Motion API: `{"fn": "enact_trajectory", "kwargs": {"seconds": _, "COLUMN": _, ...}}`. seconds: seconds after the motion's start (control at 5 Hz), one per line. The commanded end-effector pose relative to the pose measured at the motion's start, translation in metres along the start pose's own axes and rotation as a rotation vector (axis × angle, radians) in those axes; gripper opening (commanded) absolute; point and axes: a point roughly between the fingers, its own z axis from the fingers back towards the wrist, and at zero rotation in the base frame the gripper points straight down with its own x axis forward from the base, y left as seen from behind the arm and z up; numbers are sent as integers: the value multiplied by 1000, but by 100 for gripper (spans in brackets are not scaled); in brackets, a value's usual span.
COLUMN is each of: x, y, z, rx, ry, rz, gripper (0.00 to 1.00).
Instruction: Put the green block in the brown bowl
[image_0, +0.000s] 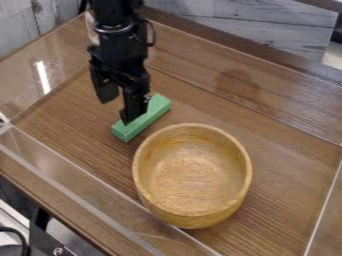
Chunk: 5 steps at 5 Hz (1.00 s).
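Bowl (194, 176), brown and round, is shown nearest, its hollow bare. Just beyond its rim, to the left in the view, the green block (142, 117) is seen lying on the wooden table (287, 105). Above the block the gripper (122, 98) is held with its fingers spread, nothing gripped; contact with the block cannot be judged from this angle. The approach appears to be in hand; alignment across the narrow sides, then closure, is called for next. Cables (30, 236) are seen at the lower left corner.
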Motion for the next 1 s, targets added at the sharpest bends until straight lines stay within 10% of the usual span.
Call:
{"fn": "enact_trajectory", "kwargs": {"seconds": 0.0, "x": 12, "y": 3, "z": 10, "rx": 32, "ry": -64, "rz": -31, "gripper": 100}}
{"fn": "enact_trajectory", "kwargs": {"seconds": 0.8, "x": 39, "y": -4, "z": -9, "rx": 29, "ry": -107, "rz": -101, "gripper": 100}}
